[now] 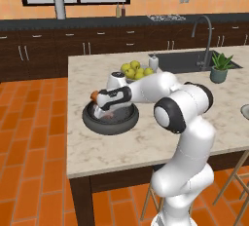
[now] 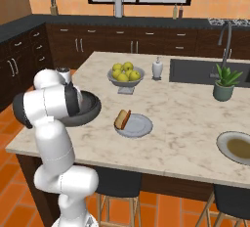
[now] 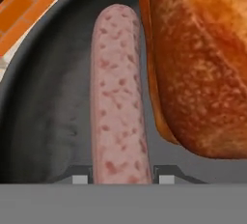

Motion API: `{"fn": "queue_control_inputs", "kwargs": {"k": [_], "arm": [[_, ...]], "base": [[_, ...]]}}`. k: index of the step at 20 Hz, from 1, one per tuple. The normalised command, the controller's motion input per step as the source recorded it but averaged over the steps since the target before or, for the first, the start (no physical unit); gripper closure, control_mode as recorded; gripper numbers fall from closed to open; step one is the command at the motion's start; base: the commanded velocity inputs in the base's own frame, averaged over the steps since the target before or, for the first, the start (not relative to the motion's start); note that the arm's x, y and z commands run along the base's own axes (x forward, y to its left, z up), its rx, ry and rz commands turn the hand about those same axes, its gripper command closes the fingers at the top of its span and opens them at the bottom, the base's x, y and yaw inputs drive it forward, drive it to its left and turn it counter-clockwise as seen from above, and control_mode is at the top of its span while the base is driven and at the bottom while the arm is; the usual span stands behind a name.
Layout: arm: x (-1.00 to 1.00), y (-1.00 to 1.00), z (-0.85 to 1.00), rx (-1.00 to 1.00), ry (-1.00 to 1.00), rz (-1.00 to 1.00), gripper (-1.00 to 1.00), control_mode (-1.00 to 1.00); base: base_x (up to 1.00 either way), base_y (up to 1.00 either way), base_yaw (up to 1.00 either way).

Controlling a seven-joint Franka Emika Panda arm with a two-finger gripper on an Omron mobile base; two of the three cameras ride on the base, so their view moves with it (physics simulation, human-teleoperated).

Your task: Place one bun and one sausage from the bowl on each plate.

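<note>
Even, shadowless, slightly blurry render

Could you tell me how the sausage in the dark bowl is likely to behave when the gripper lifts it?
The sausage is a slim, round cylinder, so it may roll or slip. It looks stiff and light. The gripper straddles one end, so it might tilt.

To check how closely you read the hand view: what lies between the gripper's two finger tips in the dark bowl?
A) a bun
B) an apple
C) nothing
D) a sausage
D: in the hand view the pinkish sausage runs lengthwise between the gripper's tips on the floor of the bowl, while the bun lies off to one side.
</note>
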Motion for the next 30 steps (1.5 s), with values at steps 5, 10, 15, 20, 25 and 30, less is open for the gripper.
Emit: {"fn": "queue_control_inputs", "kwargs": {"k": [5,10,15,20,25,30], "arm": [[-0.36,-0.2,0.56,0.0,0.01,-0.01,1.0,-1.0],[-0.57,-0.56,0.43,0.0,0.0,-0.03,1.0,-1.0],[-0.34,-0.8,0.37,0.0,0.0,-0.13,1.0,-1.0],[-0.05,-0.83,0.37,0.0,0.03,-0.21,1.0,-1.0],[0.0,-0.93,0.13,0.0,0.01,-0.19,1.0,-1.0],[0.0,-1.0,0.0,-0.02,0.0,-0.12,1.0,-1.0]], "base": [[0.0,0.0,0.0],[0.0,0.0,0.0],[0.0,0.0,0.0],[0.0,0.0,0.0],[0.0,0.0,0.0],[0.0,0.0,0.0]]}}
